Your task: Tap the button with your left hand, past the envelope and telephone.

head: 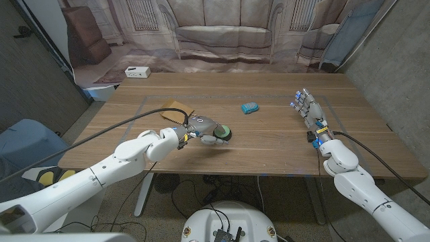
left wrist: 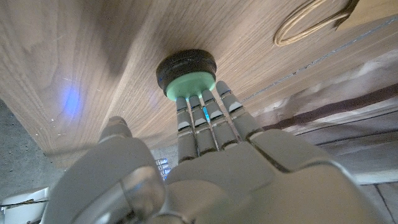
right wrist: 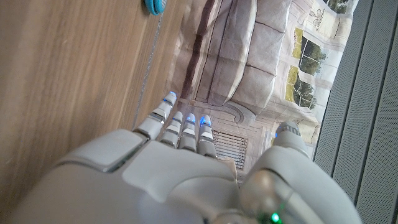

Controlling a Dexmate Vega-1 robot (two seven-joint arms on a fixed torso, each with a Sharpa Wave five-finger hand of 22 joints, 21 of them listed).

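Here the left hand (left wrist: pixel 205 168), holding nothing, touches its extended fingertips (left wrist: pixel 205 96) to the green button (left wrist: pixel 186 73) on the desk (head: pixel 269 144).

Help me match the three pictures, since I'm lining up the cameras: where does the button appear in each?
Head view: the button sits at table centre, under the left hand's fingertips.
Left wrist view: the button is upper middle, touched by the fingers.
Right wrist view: not in it.
Shared landmark: the envelope, just beyond the hand in the head view, is the tan shape with a looped string in the left wrist view.
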